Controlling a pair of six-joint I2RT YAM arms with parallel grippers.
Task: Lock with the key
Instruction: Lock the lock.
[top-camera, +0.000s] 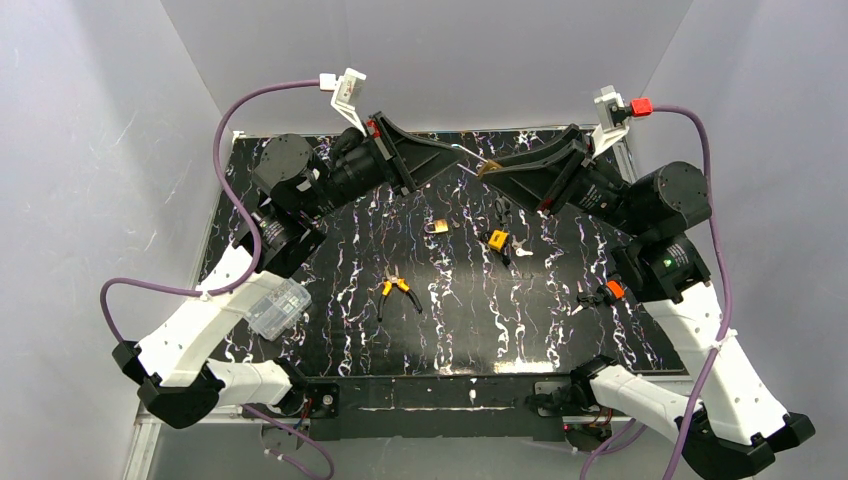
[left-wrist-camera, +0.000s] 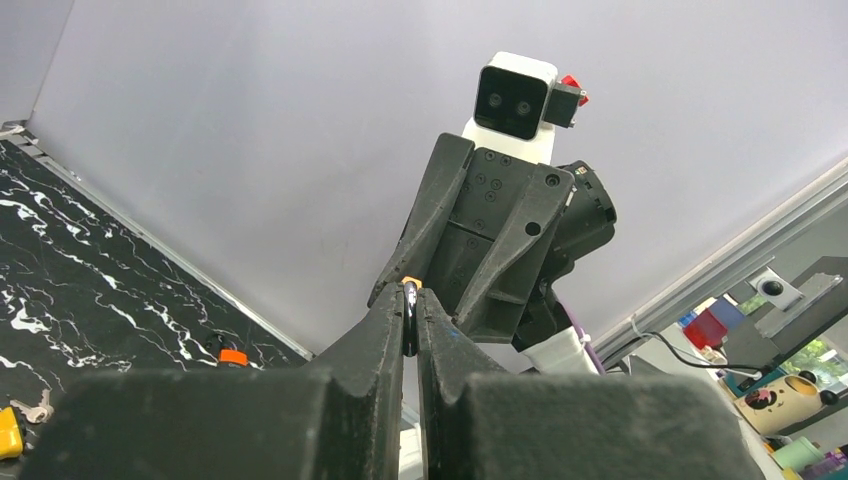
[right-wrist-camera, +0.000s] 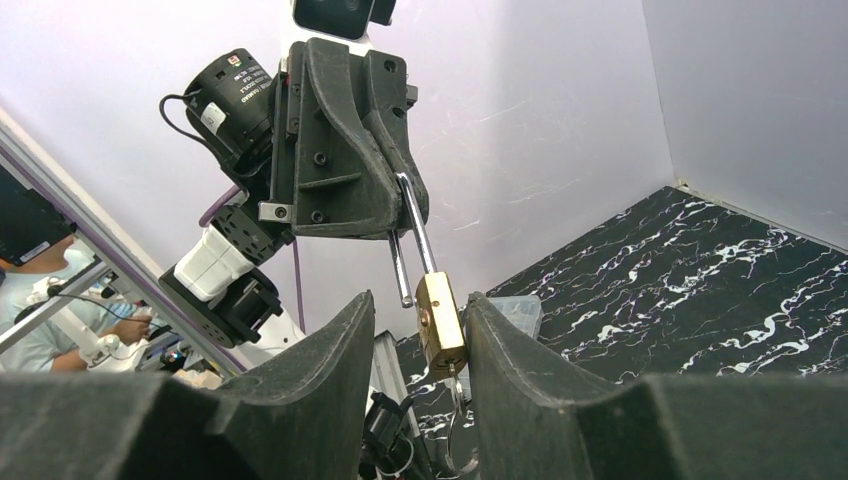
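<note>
Padlock (right-wrist-camera: 441, 328) hangs in the air between my two hands, well above the bench (top-camera: 470, 330). My left hand (left-wrist-camera: 409, 305) is clamped tight on the top bend of the shackle (right-wrist-camera: 418, 225). The brass body dangles from it into the gap of my right hand (right-wrist-camera: 420, 305).

My right hand is parted. The body lies against the outer finger, or just beside it, and a clear gap shows on the inner side, so I am not gripping it yet.

I judge the step to be closing the shackle. The long leg sits in the body, while the short leg ends just beside the body's top corner, out of its hole. The next move calls for closing my right fingers on the body, swinging it until the hole lines up under the free leg, and pressing the two hands together.

Below the body something silvery hangs, probably the key (right-wrist-camera: 455, 395), though my fingers hide most of it. The brass looks clean and flat-sided, and the steel shackle is long and thin.
</note>
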